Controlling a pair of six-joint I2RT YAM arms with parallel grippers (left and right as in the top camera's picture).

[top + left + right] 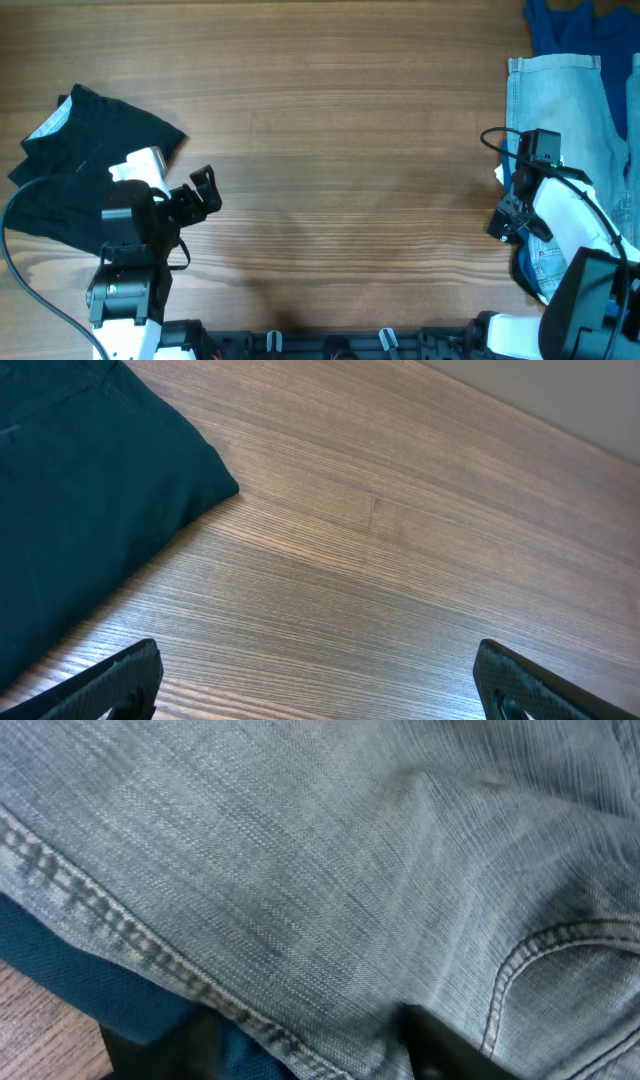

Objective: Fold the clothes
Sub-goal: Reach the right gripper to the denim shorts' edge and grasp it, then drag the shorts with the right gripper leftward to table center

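Observation:
The pale light-blue denim shorts [560, 100] lie at the table's right edge, partly out of the overhead view. In the right wrist view the denim [300, 850] fills the frame, with a stitched hem running diagonally and a curved pocket seam at the right. My right gripper [503, 222] is at the shorts' left edge. Its fingers [305, 1050] stand apart with the hem between them, one over the blue cloth and one on the denim. My left gripper [205, 190] is open and empty over bare wood [318, 680].
A black garment [80, 150] with a pale label lies at the left, beside my left arm, and its corner shows in the left wrist view [80, 490]. A dark blue cloth [560, 25] lies at the top right and under the shorts [60, 960]. The wooden table [350, 150] spans the middle.

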